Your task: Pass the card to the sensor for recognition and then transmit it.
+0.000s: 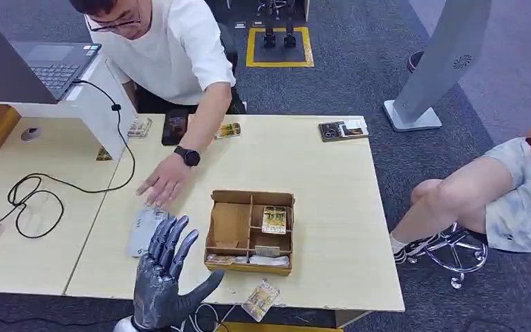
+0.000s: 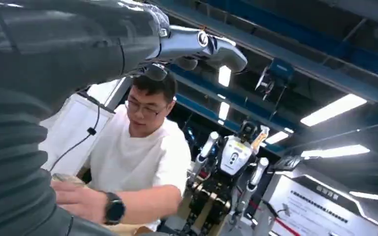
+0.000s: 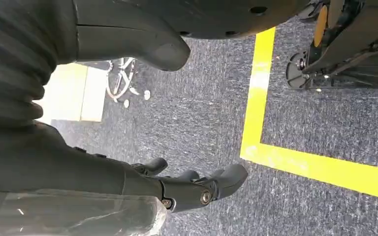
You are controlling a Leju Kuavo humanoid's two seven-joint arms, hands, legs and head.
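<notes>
Landmark: the box [image 1: 252,232] mid-table. Left of it, a person's hand [image 1: 162,183] reaches toward the grey pad [image 1: 142,230], probably the sensor. Just nearer, the left hand [image 1: 166,277] hovers raised, fingers spread, holding nothing. Risk: it could bump that hand or wrist if it moves now. A card [image 1: 274,219] lies in the box's right compartment; another card [image 1: 261,300] sits at the table edge in front of the box, likely to slide off. The right hand [image 3: 128,182] hangs over floor, fingers nearly straight, empty.
</notes>
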